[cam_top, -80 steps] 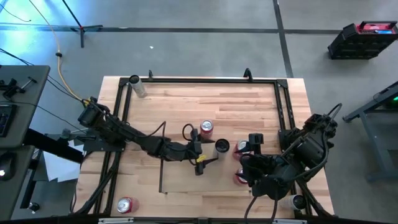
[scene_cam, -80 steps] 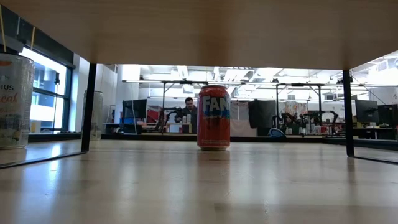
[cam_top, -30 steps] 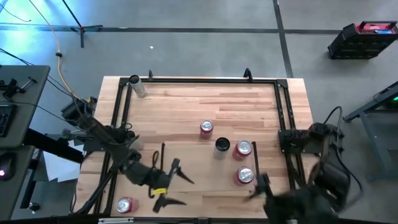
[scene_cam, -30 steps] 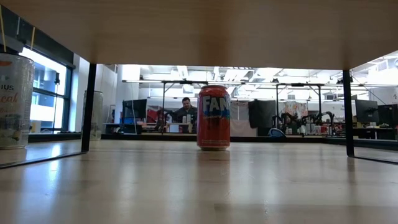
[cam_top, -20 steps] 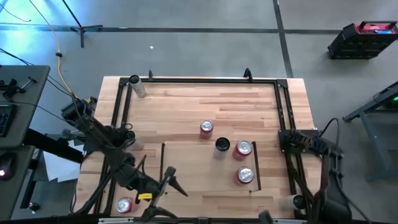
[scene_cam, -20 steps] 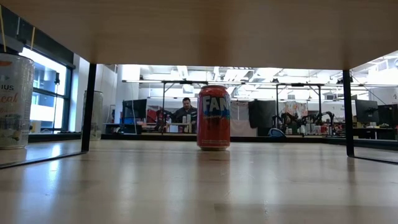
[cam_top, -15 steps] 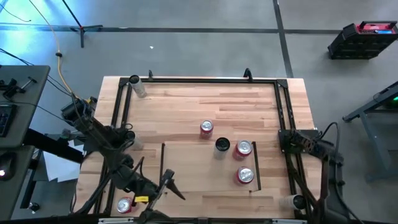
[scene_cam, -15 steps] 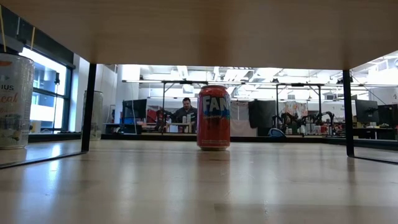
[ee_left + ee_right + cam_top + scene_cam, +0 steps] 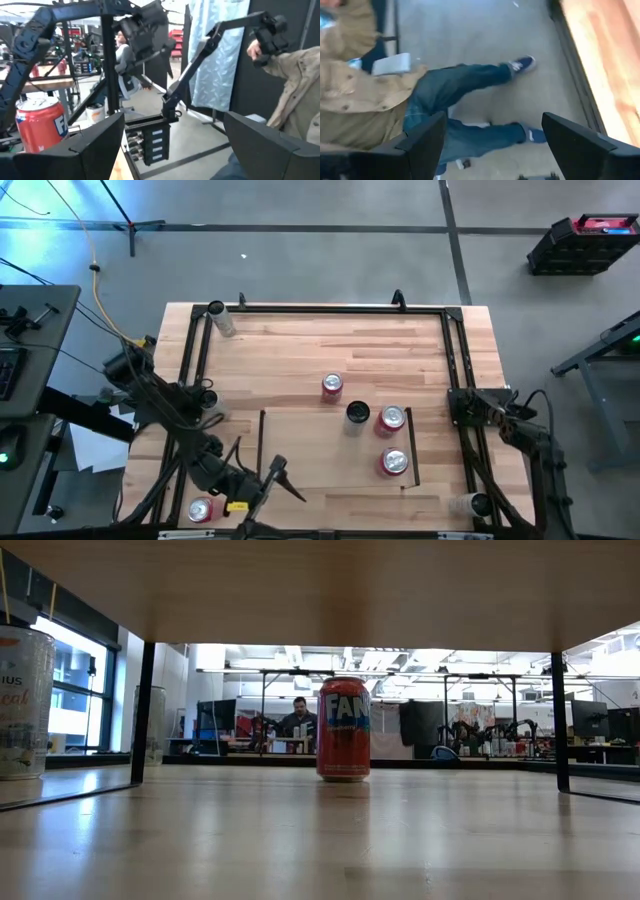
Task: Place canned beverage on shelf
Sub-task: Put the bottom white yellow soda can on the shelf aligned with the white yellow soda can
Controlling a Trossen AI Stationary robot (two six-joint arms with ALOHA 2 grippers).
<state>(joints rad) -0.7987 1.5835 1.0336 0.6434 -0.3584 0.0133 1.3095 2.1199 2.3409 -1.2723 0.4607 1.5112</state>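
The shelf [image 9: 310, 450] stands on black legs over the near half of the tabletop. One black-topped can [image 9: 357, 413] and two red cans [image 9: 391, 418] [image 9: 394, 463] stand on its right part. Another red can [image 9: 331, 386] stands on the tabletop just beyond the shelf's far edge and shows as the red Fanta can [image 9: 343, 730] in the low view. My left gripper [image 9: 272, 510] hovers open at the near edge, right of a red can [image 9: 200, 510] [image 9: 37, 125] on the near left corner. My right gripper [image 9: 492, 145] is open, off the table, facing the floor.
A silver can [image 9: 222, 320] stands at the far left corner and a white can [image 9: 465, 505] stands at the near right. A black tube frame [image 9: 330, 308] rims the table. A seated person [image 9: 380, 100] is beside the table's near side.
My right gripper has drawn back from the shelf's near right corner over the table's near edge, out of the high view, rolling as it went. My left gripper has risen and moved well toward the near edge, staying open. The cans have kept their places.
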